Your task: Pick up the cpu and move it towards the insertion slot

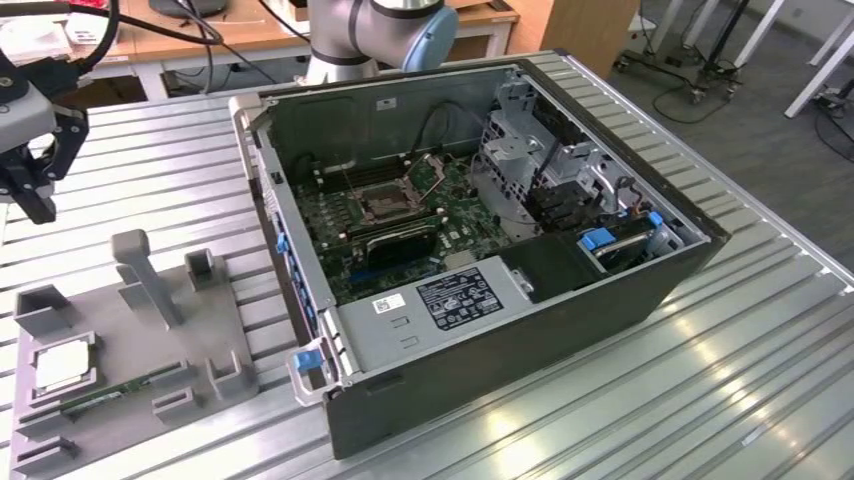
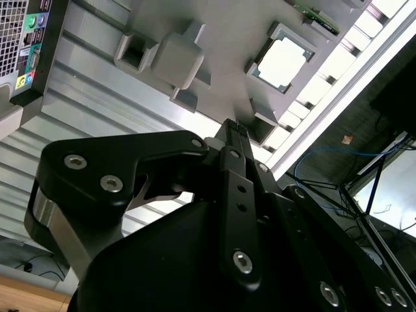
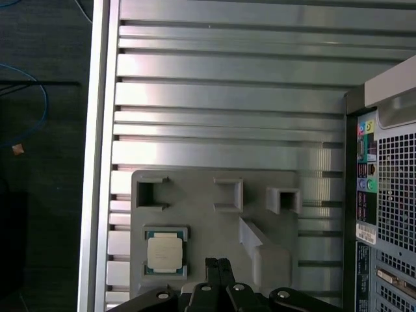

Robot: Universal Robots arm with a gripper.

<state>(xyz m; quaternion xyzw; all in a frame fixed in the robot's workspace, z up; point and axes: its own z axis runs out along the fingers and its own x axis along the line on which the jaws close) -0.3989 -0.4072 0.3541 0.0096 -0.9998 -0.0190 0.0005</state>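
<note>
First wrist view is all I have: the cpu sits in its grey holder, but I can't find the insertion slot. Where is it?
Observer: In the exterior view the insertion slot is on the board inside the open computer case, to the exterior view's right of the cpu.
Operator: How does the gripper stand relative to the cpu?
Observer: The gripper hangs above the table, apart from the cpu and holding nothing.
Operator: Anything else on that holder?
Observer: A thin green memory stick lies on the grey fixture beside the cpu.
</note>
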